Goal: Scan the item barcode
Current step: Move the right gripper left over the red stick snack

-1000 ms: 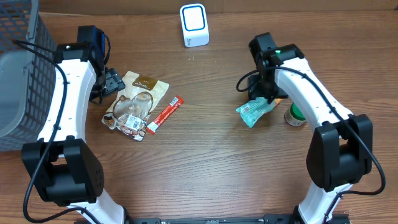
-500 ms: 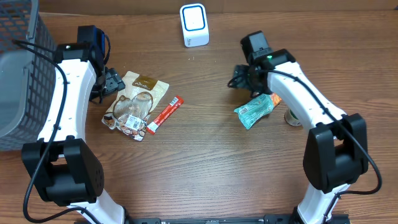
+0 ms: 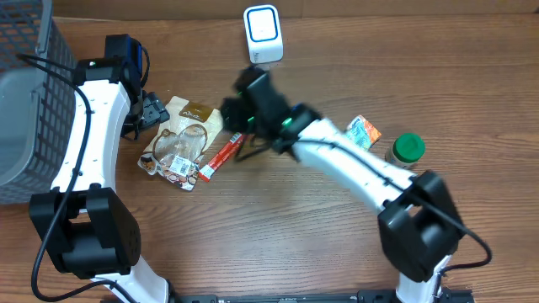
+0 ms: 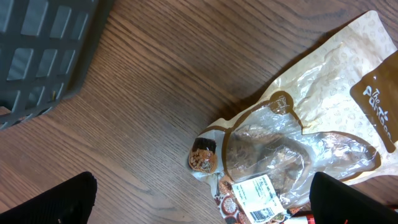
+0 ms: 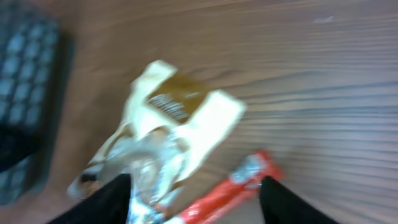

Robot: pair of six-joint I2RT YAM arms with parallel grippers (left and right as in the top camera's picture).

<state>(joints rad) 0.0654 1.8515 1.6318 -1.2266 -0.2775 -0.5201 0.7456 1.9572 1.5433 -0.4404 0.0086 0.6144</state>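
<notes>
**What Our Wooden Tabletop Carries**

We see a brown wooden tabletop (image 3: 278, 227). Under the right claw (image 3: 238, 135) lies a red stick packet (image 3: 223, 156), with a tan snack pouch (image 3: 181, 139) just beyond. A white scanner (image 3: 263, 34) stands near the claw. A teal packet (image 3: 364, 132) and a green-lidded jar (image 3: 407, 149) sit well to the right of it. A grey basket (image 3: 21, 101) is farthest.

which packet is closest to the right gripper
The red stick packet, right beneath the right gripper; the tan pouch lies just past it, the teal packet far off by the jar.
</notes>
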